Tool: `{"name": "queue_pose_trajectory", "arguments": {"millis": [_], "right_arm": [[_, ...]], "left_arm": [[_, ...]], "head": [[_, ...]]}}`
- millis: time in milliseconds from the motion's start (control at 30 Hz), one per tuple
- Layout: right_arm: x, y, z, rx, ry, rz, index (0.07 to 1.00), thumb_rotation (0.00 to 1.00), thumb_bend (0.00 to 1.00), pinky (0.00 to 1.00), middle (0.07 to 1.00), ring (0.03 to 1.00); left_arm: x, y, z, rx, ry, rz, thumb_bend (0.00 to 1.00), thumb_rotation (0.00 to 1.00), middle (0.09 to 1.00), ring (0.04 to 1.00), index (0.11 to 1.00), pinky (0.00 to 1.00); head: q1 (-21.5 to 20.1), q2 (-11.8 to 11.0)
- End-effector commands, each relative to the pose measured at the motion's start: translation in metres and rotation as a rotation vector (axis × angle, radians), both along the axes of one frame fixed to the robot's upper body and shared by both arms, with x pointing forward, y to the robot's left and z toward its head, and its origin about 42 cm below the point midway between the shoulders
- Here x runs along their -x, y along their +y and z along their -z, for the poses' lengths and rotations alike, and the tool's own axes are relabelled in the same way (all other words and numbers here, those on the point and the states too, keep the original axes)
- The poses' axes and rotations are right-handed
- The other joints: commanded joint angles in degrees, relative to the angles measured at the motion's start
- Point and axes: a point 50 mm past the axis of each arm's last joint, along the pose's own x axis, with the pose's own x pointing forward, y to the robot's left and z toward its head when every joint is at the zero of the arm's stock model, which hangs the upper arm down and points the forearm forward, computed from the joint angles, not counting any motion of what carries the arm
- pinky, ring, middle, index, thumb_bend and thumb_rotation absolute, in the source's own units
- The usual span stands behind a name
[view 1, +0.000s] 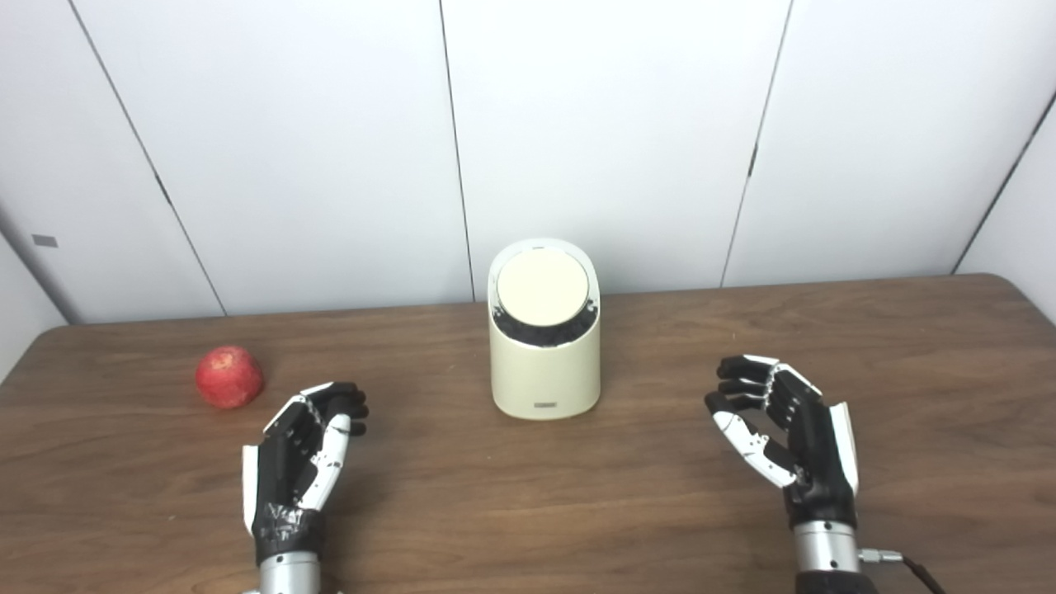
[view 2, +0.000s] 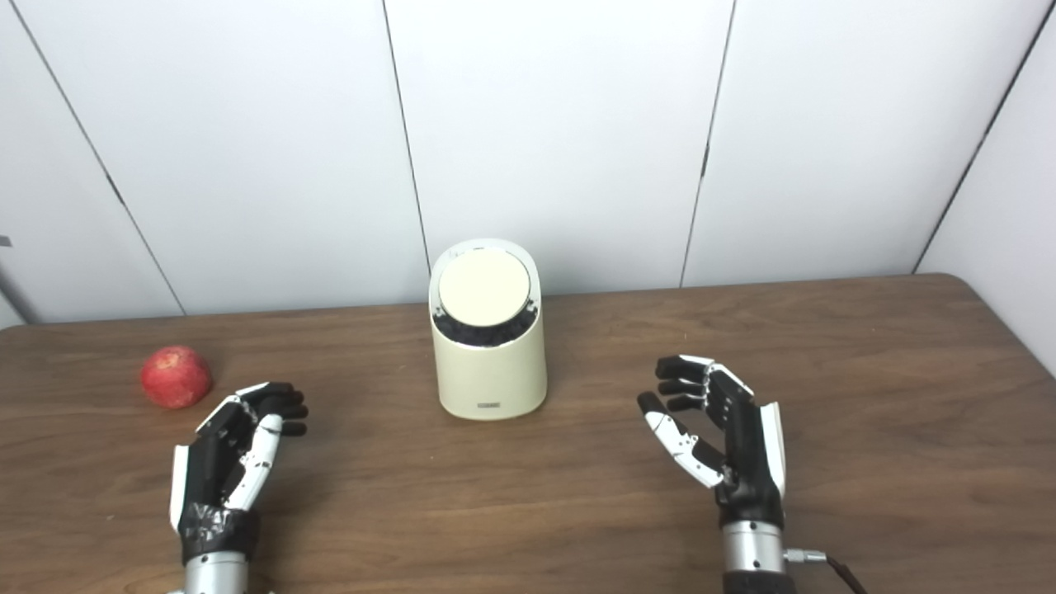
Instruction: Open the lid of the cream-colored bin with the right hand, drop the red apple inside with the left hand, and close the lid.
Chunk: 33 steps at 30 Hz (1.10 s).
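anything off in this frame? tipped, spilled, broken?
Nothing stands out. The bin stands upright mid-table with its lid shut; the dark band below the lid looks like a liner edge. The apple sits whole on the table, far left. Left hand and right hand are partly closed, holding nothing.

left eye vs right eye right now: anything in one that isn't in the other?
Left eye only: the whole of a small grey plate on the wall at far left, and more wall left of the table's corner.
Right eye only: more wall panel at far right, past the table's right corner.
Both: the cream-colored bin with its lid closed, the red apple on the table to its left, and the left hand and right hand, both partly closed, holding nothing.
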Motion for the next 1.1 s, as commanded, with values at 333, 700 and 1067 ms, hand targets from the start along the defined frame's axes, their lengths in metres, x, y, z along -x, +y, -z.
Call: {"name": "queue_pose_trajectory", "arguments": {"millis": [333,700,1067], "right_arm": [[0.001,0.001,-0.007,-0.001,-0.034,0.001,0.602,0.32,0.32,0.52,0.621,0.596],[-0.003,-0.001,-0.011,0.051,-0.019,-0.017,0.670,0.41,0.37,0.57,0.670,0.641],[-0.020,-0.002,-0.104,0.214,-0.064,-0.070,0.991,0.92,0.79,0.89,0.971,0.956]], "left_arm": [[-0.002,0.002,-0.008,-0.013,-0.044,-0.002,0.29,0.36,0.609,0.596,0.594,0.56],[-0.006,-0.001,-0.007,-0.008,-0.039,0.003,0.30,0.35,0.608,0.596,0.594,0.55],[-0.014,-0.002,-0.003,-0.010,-0.044,0.007,0.29,0.36,0.610,0.595,0.591,0.55]], "head": [[0.0,0.0],[-0.3,-0.3],[-1.4,-1.3]]}}
